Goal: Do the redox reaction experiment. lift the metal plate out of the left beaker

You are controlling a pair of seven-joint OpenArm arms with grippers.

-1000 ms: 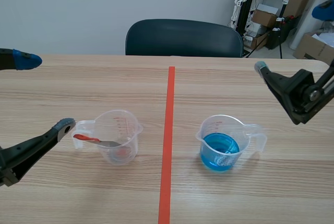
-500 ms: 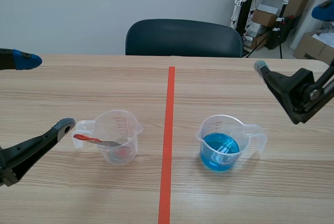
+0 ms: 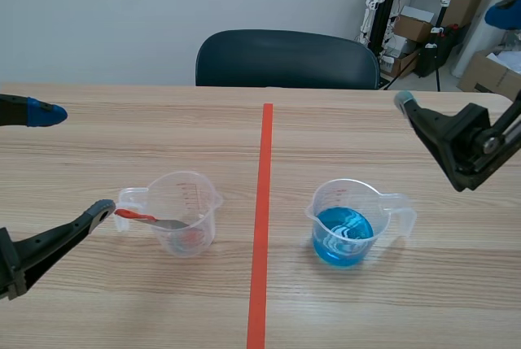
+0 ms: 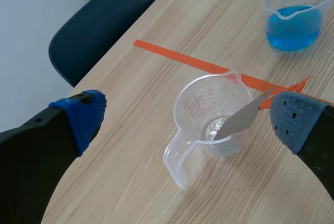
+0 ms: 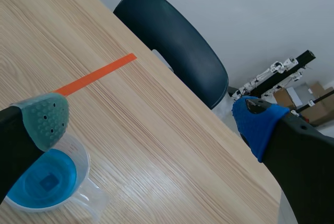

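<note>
The left beaker [image 3: 186, 209], clear plastic, stands left of the tape line. The metal plate [image 3: 153, 220] leans in it, its orange-red end sticking out over the rim by the handle. My left gripper [image 3: 72, 160] is open, and its nearer fingertip [image 3: 102, 209] sits just beside the plate's red end. In the left wrist view the beaker [image 4: 209, 110] and the plate [image 4: 241, 118] lie between the wide-apart fingers of the left gripper [image 4: 188, 119]. My right gripper [image 3: 454, 56] hangs open, raised at the far right, and its wrist view shows the right gripper [image 5: 152, 122] holding nothing.
A second beaker [image 3: 346, 220] with blue liquid stands right of the tape line; in the right wrist view this blue beaker [image 5: 44, 182] is under the gripper. A dark chair [image 3: 285, 58] stands behind the table's far edge. Boxes and stands [image 3: 423, 15] fill the back right.
My left gripper has shifted a little lower and nearer, bringing its near fingertip close to the plate's red end. The right arm has barely moved.
</note>
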